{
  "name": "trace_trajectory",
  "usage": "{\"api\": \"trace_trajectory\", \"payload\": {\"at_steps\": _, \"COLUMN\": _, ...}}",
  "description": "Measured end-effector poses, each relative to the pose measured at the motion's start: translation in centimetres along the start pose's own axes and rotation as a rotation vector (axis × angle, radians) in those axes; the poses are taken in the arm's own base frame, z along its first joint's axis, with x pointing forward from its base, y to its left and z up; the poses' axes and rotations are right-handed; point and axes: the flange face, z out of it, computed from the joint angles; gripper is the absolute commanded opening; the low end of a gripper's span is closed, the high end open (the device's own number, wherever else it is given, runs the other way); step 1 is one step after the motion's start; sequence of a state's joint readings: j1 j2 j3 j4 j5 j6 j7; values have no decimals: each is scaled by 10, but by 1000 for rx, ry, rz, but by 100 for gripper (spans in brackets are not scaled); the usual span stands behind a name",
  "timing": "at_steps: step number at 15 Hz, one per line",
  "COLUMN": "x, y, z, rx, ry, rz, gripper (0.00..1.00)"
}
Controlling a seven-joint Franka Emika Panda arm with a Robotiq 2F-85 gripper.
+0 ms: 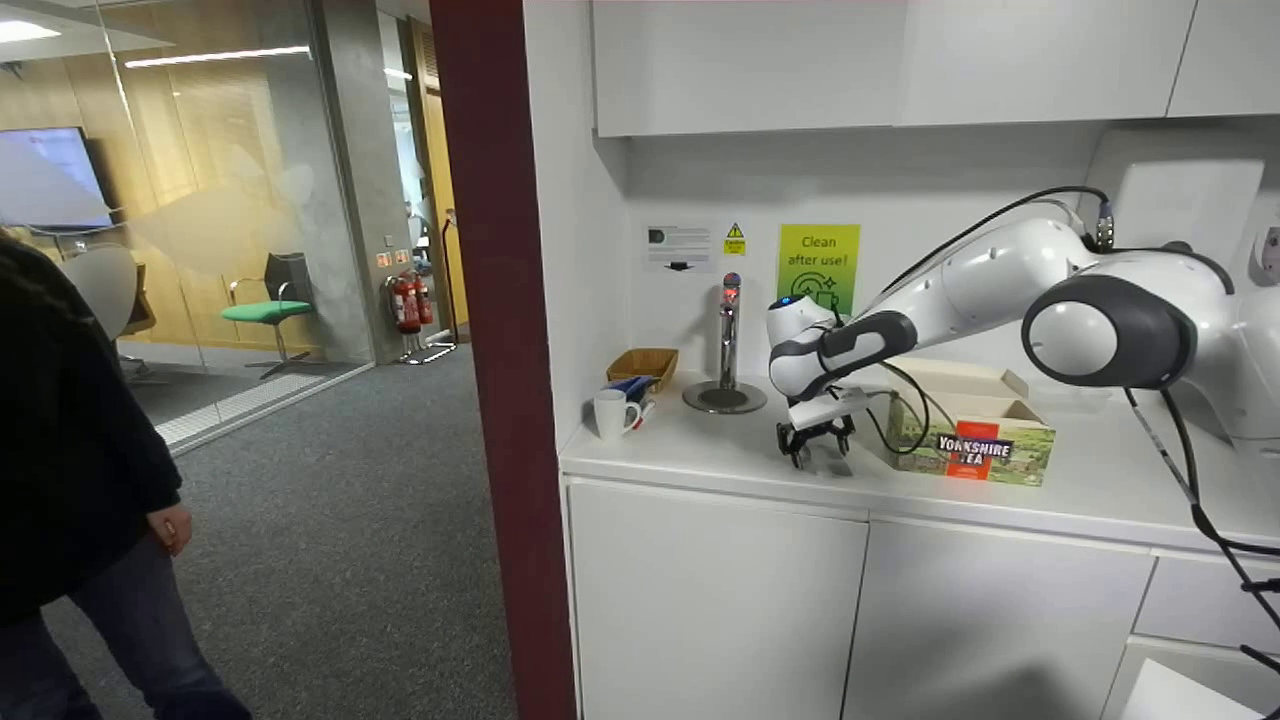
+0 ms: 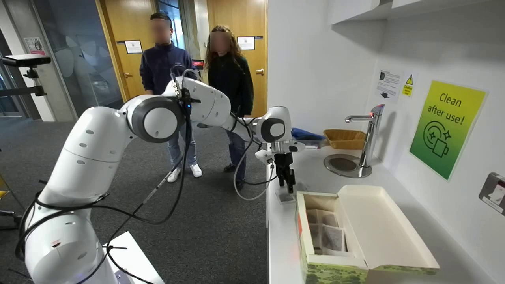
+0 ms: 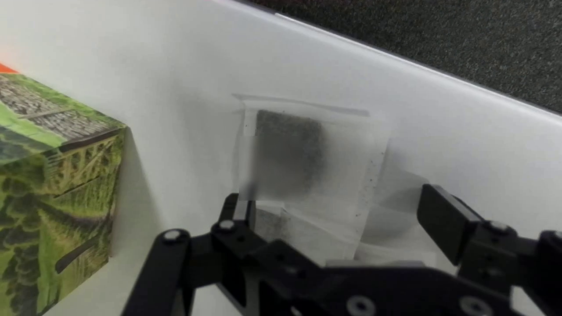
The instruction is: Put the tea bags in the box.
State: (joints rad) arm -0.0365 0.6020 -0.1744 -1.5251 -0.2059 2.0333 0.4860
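1. At the left of my wrist view stands the Yorkshire Tea carton, a printed corner towards me; an exterior view shows it open on top, with several tea bags already lying inside.

2. In the middle, flat on the white surface and near the carton but outside it, lies a squarish tea bag. What looks like a second tea bag meets its lower edge in the wrist view; I cannot tell which lies on top.

3. I expect almost no weight and no stiffness: thin paper with a loose dark fill gathered to one side. It should slide readily on something this smooth, and a hard squeeze could crease or tear it.

4. I'd take hold across the dark filled part, where there is some thickness; the bare margin looks flat enough to slip under a grip. Closing low should buckle it into a fold I can pinch, though its neighbour may come along.

5. Flanking it and reaching furthest right, my fingers stand wide apart with nothing between them gripped. The left-hand tip overlaps the near corner of the paper, touching or just above, I can't say; the right-hand one is clear of that tea bag's edge.
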Motion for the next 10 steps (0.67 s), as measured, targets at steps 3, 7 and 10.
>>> {"api": "trace_trajectory", "payload": {"at_steps": 3, "x": 4, "y": 2, "z": 1, "rx": -3, "ry": 5, "rz": 6, "gripper": 69}}
{"api": "trace_trajectory", "payload": {"at_steps": 7, "x": 7, "y": 3, "z": -3, "rx": -2, "ry": 14, "rz": 10, "gripper": 37}}
{"api": "trace_trajectory", "payload": {"at_steps": 10, "x": 8, "y": 4, "z": -3, "rx": -2, "ry": 15, "rz": 11, "gripper": 15}}
